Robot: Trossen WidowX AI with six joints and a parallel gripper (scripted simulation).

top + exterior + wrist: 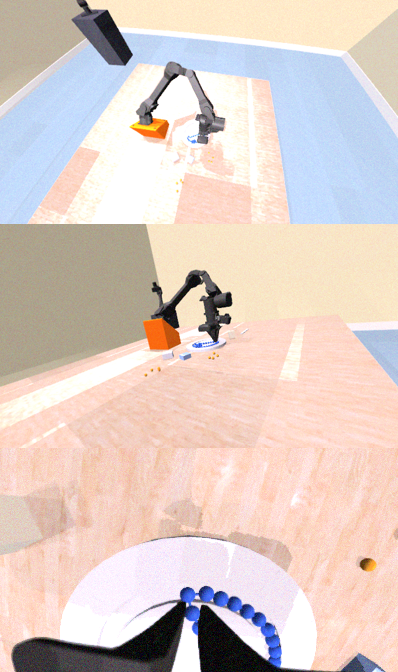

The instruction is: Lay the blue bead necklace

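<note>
The blue bead necklace (190,137) (202,343) (221,598) lies in a curve on the white round bead board (188,129) (203,349) (125,578). My gripper (202,140) (215,340) (192,609) points straight down onto the board. Its fingertips are open around a bead near one end of the necklace. The rest of the strand runs off to the right along the board's groove. The fingers hide the lower part of the strand in the wrist view.
The arm's orange base block (152,127) (160,333) stands left of the board. Two small pale blocks (175,157) (167,354) (185,356) and loose orange beads (210,160) (213,356) (368,564) lie in front. A dark camera box (102,37) hangs above.
</note>
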